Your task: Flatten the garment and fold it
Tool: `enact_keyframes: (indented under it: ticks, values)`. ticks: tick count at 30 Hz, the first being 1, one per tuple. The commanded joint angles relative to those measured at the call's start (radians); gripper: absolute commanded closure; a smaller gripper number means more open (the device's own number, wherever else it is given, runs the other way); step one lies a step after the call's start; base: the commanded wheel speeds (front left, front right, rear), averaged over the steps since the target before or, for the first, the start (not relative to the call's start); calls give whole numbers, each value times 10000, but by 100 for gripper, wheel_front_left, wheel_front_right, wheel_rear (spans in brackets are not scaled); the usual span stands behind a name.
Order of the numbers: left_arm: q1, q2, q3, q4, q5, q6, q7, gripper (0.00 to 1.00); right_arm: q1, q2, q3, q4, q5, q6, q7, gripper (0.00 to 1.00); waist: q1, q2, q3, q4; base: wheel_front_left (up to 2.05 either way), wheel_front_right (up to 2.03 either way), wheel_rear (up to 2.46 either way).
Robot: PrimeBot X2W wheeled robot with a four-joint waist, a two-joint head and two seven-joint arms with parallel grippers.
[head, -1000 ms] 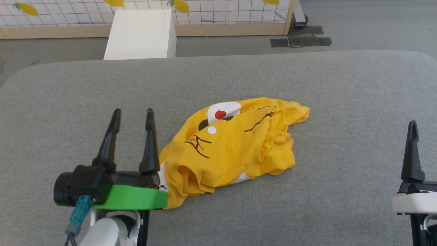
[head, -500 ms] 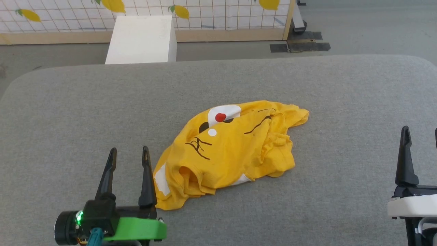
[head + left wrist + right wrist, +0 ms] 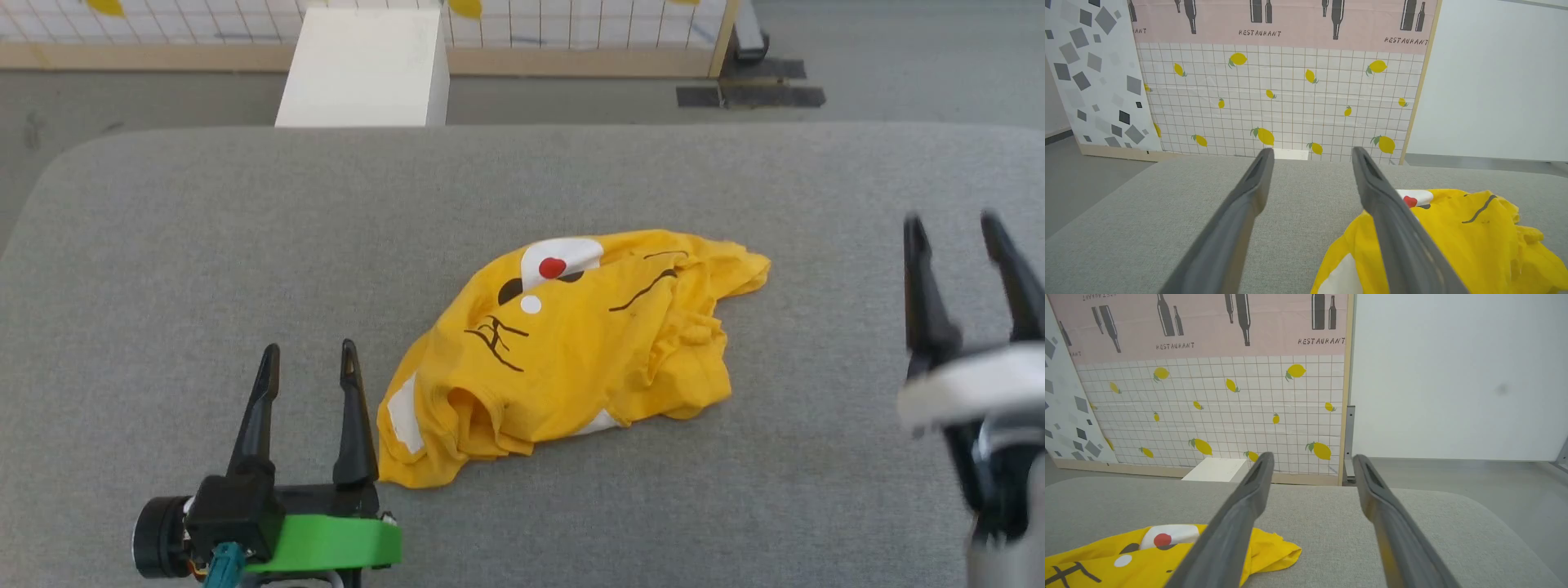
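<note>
The garment (image 3: 571, 351), a bright yellow T-shirt with a white patch, a red dot and black stripes, lies crumpled in the middle of the grey padded table (image 3: 163, 245). My left gripper (image 3: 309, 359) stands open just left of the shirt's near-left corner, not touching it. My right gripper (image 3: 951, 229) is open and blurred at the right, well clear of the cloth. In the left wrist view the garment (image 3: 1453, 245) lies beside the right finger (image 3: 1392, 228). In the right wrist view the garment (image 3: 1126, 559) lies at the lower left, partly behind the left finger (image 3: 1229, 539).
A white box (image 3: 363, 69) stands on the floor beyond the table's far edge, in front of a lemon-printed grid panel (image 3: 1274, 102). Dark floor plates (image 3: 751, 94) lie at the far right. Bare grey table surrounds the shirt on all sides.
The head camera shifted slightly. My left gripper drew back toward the near edge, off the shirt's corner. My right gripper moved forward, both fingers now in view.
</note>
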Motion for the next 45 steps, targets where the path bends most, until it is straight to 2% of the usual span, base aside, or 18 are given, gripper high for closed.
enact_keyframes:
  ticks: [1, 9, 15, 21, 28, 29, 30, 31, 39, 45]
  values:
    - [-151, -129, 58, -33, 128, -105, -50, 0, -645, -238, 98, 70, 341, -17, 564, 0, 0, 0, 411, 145, 0, 0, 0]
    - [-645, -534, 162, -75, 472, -365, -51, 0, -3354, -1172, 857, 1304, 1804, -17, 3728, 0, 0, 0, 1578, 576, 0, 0, 0]
    - [-1083, -716, 12, -36, 613, -498, -51, 0, -4556, -1972, 1373, 2658, 2043, -17, 5196, 0, 0, 0, 2371, 1071, 0, 0, 0]
    - [-1404, -806, -197, 21, 617, -541, -51, 0, -4714, -2707, 1934, 3741, 2264, -17, 6558, 0, 0, 0, 2853, 1599, 0, 0, 0]
    - [-1432, -836, -322, 45, 618, -501, -51, 0, -4292, -3385, 2630, 4276, 2790, -17, 7272, 0, 0, 0, 2990, 1980, 0, 0, 0]
    - [-1414, -838, -334, 57, 618, -508, -51, 0, -4195, -3475, 2721, 4388, 2833, -17, 7460, 47, 0, 0, 2971, 2009, 0, 0, 0]
    - [-1399, -839, -341, 67, 617, -514, -51, 0, -4132, -3537, 2718, 4474, 2800, -17, 7561, 78, 0, 0, 2947, 2027, 0, 0, 0]
    - [-1379, -840, -346, 83, 614, -524, -51, 0, -4074, -3598, 2748, 4519, 2730, -17, 7604, 100, 0, 0, 2907, 2048, 0, 0, 0]
    - [-1181, -844, -292, 228, 544, -571, -51, 0, -4414, -3954, 2998, 4116, 2396, -17, 6394, 100, 0, 0, 2164, 2070, 0, 0, 0]
    - [-1009, -845, -308, 59, 465, -572, -51, 0, -6077, -4409, 3246, 3593, 2237, -17, 5711, 100, 0, 0, 2038, 2189, 0, 0, 0]
